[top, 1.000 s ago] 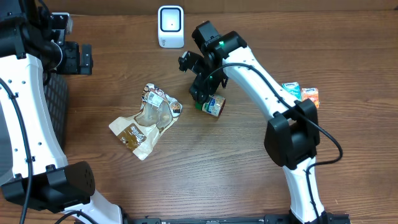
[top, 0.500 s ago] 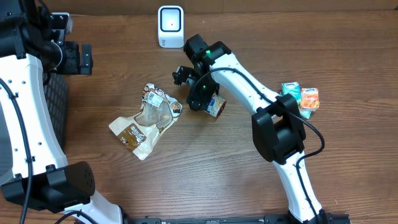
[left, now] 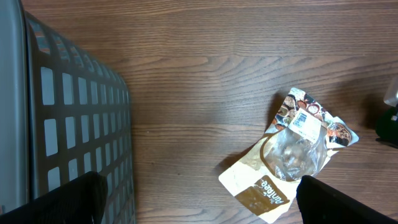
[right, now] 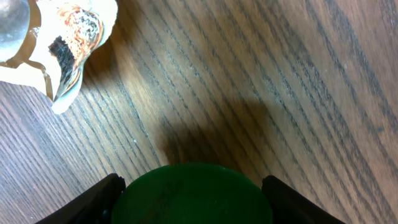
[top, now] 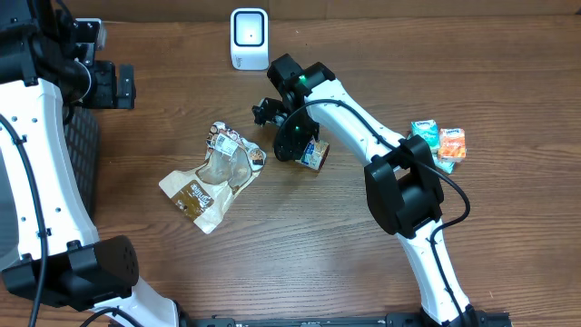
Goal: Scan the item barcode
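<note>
Nothing is scanned yet, I judge. The can [top: 316, 156] lies mid-bench [top: 318, 254], nearer than the scanner [top: 249, 38]. The right end effector [top: 290, 138] straddles its green lid [right: 193, 202]; I cannot tell whether it grips. The left end effector [left: 202, 199] gapes wide, empty.

Bright, even light covers the wooden tabletop [top: 272, 245], shadows soft under the right arm [top: 359, 113]. In the right wrist view, a dark shadow lies beyond the slightly blurred green lid [right: 193, 193].
</note>
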Action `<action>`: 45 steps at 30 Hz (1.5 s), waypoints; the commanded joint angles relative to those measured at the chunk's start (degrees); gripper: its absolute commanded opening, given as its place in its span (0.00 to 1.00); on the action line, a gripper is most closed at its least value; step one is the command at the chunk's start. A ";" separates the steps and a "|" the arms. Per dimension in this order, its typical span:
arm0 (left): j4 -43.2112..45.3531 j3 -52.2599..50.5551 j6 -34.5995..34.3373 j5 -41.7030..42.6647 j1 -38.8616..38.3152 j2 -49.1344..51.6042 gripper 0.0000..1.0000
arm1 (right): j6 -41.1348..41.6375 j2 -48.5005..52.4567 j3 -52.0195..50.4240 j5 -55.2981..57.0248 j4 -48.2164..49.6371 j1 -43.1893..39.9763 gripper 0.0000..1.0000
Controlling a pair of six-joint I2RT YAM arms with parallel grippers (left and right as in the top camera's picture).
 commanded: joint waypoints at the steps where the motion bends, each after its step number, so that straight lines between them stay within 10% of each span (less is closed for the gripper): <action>1: 0.07 0.28 1.09 0.39 -0.13 0.20 1.00 | 1.62 0.85 0.42 -0.07 0.20 -0.20 0.64; 18: 0.07 0.28 1.09 0.39 -0.13 0.20 1.00 | 4.39 -0.17 21.51 -11.06 -7.26 -0.50 0.45; 30: 0.07 0.28 1.09 0.39 -0.13 0.20 0.99 | -5.11 0.81 21.07 -42.27 4.57 -7.63 0.46; 45: 0.07 0.28 1.09 0.39 -0.13 0.20 1.00 | -5.14 11.10 20.70 -45.86 21.35 -8.74 0.46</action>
